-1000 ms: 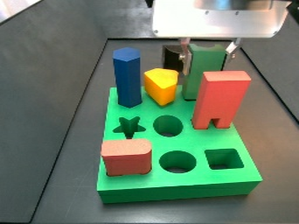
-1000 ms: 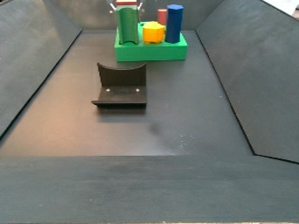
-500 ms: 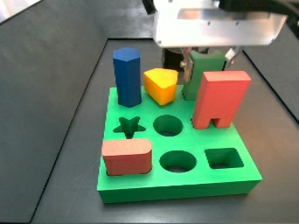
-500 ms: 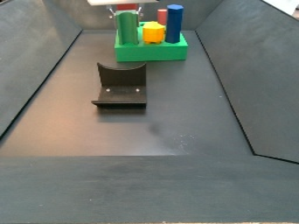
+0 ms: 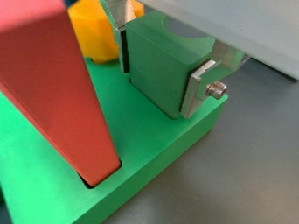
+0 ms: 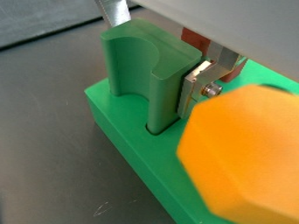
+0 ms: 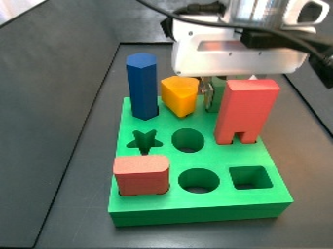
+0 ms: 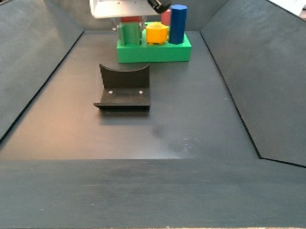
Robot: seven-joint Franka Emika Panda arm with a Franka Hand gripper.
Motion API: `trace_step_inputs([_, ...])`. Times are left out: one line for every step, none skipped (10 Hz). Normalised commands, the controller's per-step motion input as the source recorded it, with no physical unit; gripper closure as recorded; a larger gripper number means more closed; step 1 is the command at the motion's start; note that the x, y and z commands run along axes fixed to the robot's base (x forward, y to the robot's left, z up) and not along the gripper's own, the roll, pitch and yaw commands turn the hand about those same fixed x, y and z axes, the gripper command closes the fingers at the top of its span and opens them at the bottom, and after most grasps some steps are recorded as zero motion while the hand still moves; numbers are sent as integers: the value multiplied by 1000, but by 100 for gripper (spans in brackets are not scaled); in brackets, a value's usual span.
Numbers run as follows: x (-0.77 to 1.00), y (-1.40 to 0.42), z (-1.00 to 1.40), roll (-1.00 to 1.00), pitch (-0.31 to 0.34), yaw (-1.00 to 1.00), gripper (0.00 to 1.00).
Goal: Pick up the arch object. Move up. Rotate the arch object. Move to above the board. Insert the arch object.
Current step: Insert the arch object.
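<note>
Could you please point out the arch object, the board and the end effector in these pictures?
arch object (image 6: 138, 74): wrist view, its green front face.
board (image 7: 208, 205): side view, its bare front edge.
end effector (image 5: 163, 54): wrist view, midway between the fingertips, around the arch object.

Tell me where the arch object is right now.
In both wrist views the green arch object stands upright in a slot at the board's edge, between the end effector's fingers, beside the tall red block and yellow block.

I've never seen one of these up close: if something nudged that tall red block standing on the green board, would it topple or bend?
The tall red block looks rigid, so bending seems unlikely. Its foot sits in a hole of the bright green board, so a nudge probably wouldn't tip it. The gripper, beside it around the green arch piece, isn't touching it.
</note>
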Motion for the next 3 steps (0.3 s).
trace_step_inputs([0, 14, -9, -1, -27, -40, 100])
trace_step_inputs([0, 0, 0, 0, 10, 0, 100])
trace_step_inputs([0, 0, 0, 0, 0, 0, 100])
